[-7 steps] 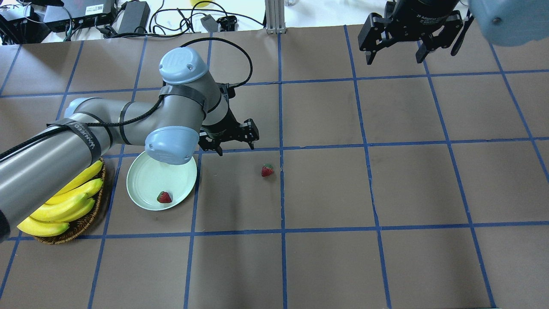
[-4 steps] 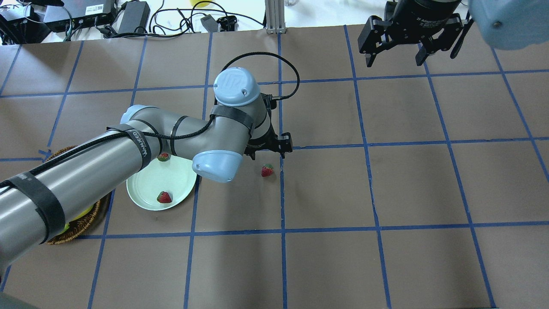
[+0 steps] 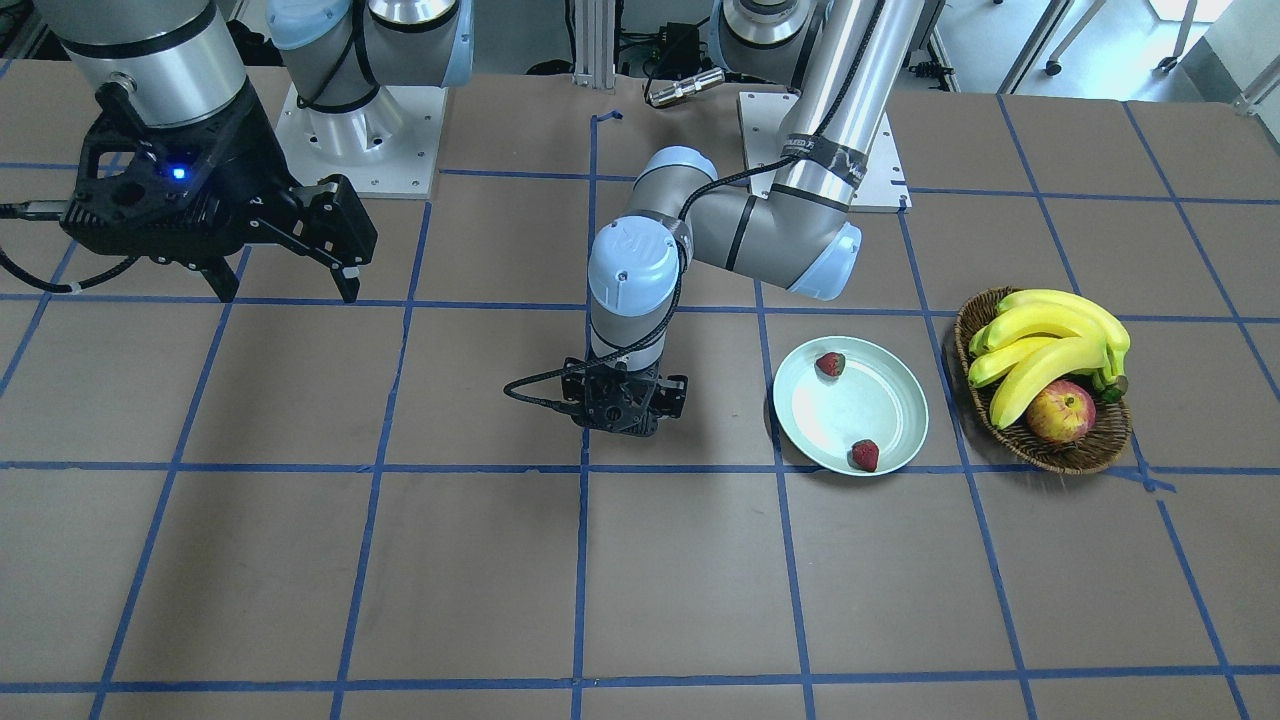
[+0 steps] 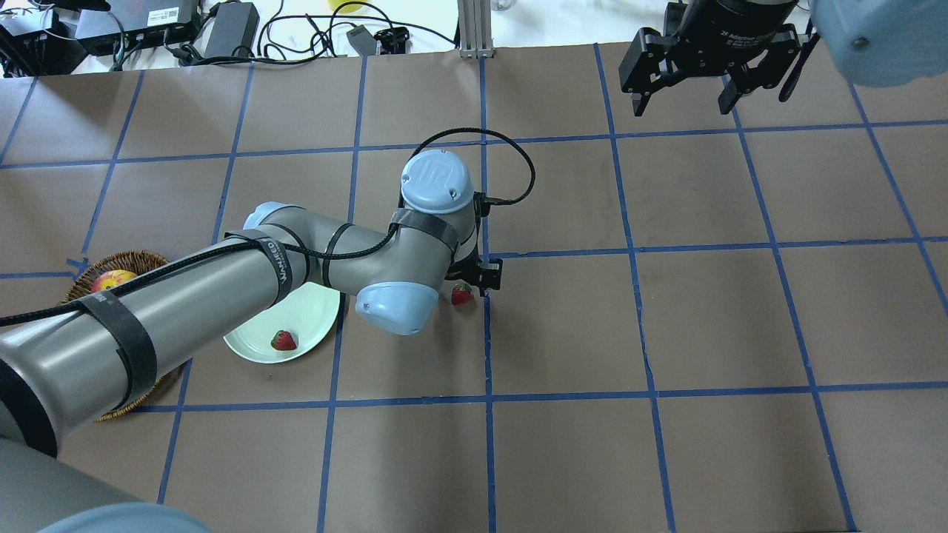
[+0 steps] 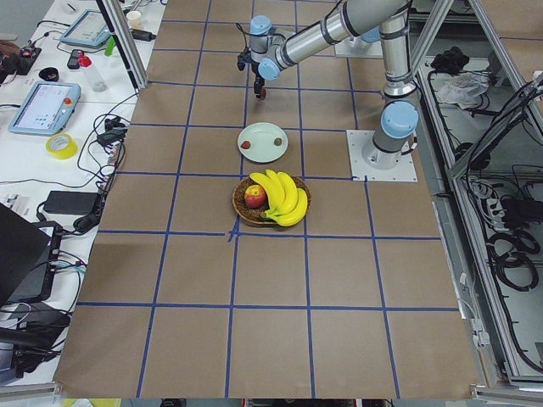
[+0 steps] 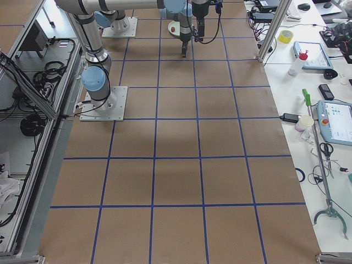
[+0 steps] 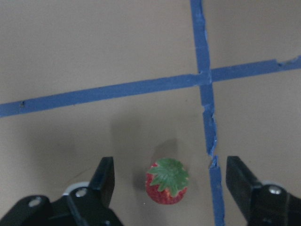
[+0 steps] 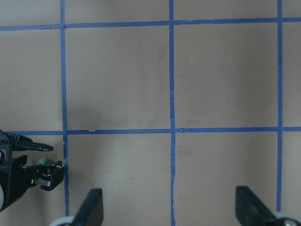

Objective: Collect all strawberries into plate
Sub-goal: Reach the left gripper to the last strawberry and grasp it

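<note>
One strawberry [image 7: 167, 182] lies on the brown table beside a blue tape crossing. My left gripper [image 7: 170, 165] is open and low over it, one finger on each side, not touching. The overhead view shows the same strawberry [image 4: 461, 295] under the left gripper [image 4: 472, 284]; in the front view the gripper [image 3: 622, 402] hides it. The mint plate [image 3: 850, 412] holds two strawberries, one at its rear rim [image 3: 830, 364] and one at its front rim [image 3: 865, 455]. My right gripper [image 4: 685, 95] is open and empty, high at the far right.
A wicker basket [image 3: 1085, 455] with bananas [image 3: 1050, 335] and an apple [image 3: 1060, 412] stands just beyond the plate, on the robot's left. My left forearm crosses over part of the plate [image 4: 315, 311] and the basket [image 4: 141, 259] in the overhead view. Cables and boxes line the table's far edge.
My left arm has swung right from over the plate to the loose strawberry and come down around it, still open. The right gripper has barely moved.
</note>
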### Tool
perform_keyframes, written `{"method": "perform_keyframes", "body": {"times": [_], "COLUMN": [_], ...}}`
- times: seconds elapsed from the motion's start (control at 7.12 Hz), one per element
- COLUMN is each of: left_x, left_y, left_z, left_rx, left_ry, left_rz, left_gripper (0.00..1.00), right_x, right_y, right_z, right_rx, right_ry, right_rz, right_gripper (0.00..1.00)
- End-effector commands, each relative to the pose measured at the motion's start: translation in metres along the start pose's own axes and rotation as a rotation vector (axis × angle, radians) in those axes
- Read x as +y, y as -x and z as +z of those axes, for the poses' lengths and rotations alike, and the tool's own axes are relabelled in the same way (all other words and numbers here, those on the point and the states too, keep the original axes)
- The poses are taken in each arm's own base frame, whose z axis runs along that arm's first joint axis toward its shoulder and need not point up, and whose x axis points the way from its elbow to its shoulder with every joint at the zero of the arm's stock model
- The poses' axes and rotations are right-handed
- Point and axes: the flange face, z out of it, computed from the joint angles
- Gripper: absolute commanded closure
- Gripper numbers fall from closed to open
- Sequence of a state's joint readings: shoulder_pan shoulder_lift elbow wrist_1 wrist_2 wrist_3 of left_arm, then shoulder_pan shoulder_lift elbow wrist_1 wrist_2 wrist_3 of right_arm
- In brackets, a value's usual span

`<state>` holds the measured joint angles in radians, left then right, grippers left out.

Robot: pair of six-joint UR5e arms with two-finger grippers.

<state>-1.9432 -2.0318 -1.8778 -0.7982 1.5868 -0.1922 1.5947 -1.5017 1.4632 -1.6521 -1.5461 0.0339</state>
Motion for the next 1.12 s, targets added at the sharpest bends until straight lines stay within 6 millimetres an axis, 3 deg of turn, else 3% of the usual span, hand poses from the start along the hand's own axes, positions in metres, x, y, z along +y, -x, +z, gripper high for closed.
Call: {"method": "perform_keyframes", "body": {"times": [0.0,0.28,0.56,0.7,0.84,0.98], "left_x": [0.006,0.006,0.006,0.005,0.004,0.000], "left_y": [0.002,0.001,0.001,0.000,0.002,0.009], "left_z": [0.012,0.005,0.002,-0.006,-0.010,-0.016], "left_rx": [-0.017,-0.010,-0.003,0.002,0.005,0.006], "left_ry": [0.002,-0.011,-0.015,-0.027,-0.039,-0.051], "left_rz": [0.025,0.028,0.028,0.033,0.031,0.034], "left_gripper": [0.17,0.32,0.63,0.70,0.70,0.80], "right_x": [0.000,0.000,0.000,0.000,0.000,0.000], "right_y": [0.001,0.001,0.000,0.000,0.000,0.000], "right_z": [0.000,0.001,0.001,0.001,0.000,0.000], "right_rx": [-0.004,0.000,-0.001,0.000,0.000,0.000], "right_ry": [0.000,0.002,0.002,0.002,0.000,0.000], "right_rz": [-0.002,-0.002,-0.001,-0.001,-0.001,-0.001], "right_gripper": [0.00,0.00,0.00,0.00,0.00,0.00]}}
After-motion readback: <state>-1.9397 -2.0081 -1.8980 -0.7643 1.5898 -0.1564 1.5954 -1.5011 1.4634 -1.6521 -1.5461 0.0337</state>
